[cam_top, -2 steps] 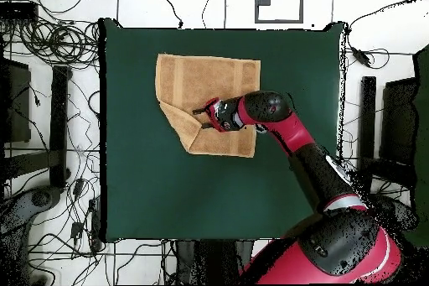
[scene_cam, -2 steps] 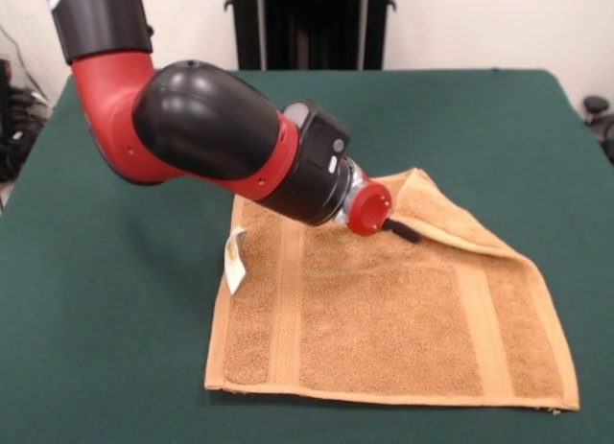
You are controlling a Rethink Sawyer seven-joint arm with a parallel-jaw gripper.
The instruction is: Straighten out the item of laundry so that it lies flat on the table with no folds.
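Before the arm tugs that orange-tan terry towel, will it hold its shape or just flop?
The orange-tan terry towel will probably flop: one corner is already folded over on itself, so it drapes rather than holds shape. It looks thin and likely light. On the dark green felt-like table, the nap may grip it, so a sideways pull could bunch it instead of sliding it.

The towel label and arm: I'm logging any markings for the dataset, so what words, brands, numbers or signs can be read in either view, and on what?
None can be read.
The small white label on the towel: too small and blurred to show any print.
The arm's wrist housing: small pale marks, not legible.
The table: no text.
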